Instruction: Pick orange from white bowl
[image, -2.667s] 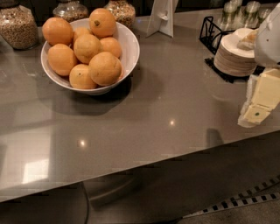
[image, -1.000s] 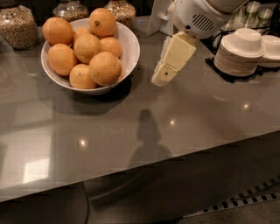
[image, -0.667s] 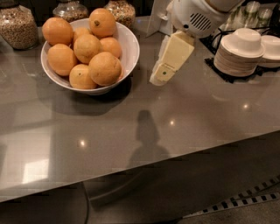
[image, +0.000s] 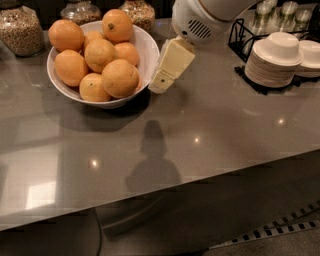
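The gripper (image: 161, 81) hangs just right of the white bowl (image: 148, 46), angled down-left toward its rim; clenched or released, I cannot tell. The orange (image: 120, 77) sits at the bowl's near-right, atop the pile, round, no long axis to call.

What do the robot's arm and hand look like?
The gripper, beside the white bowl, is a pale cream, blocky wedge that narrows toward its tip, with a small dark dot near the end. Above it, the arm has a rounded, glossy white shell with a patch of little dark vent slots. No cables show.
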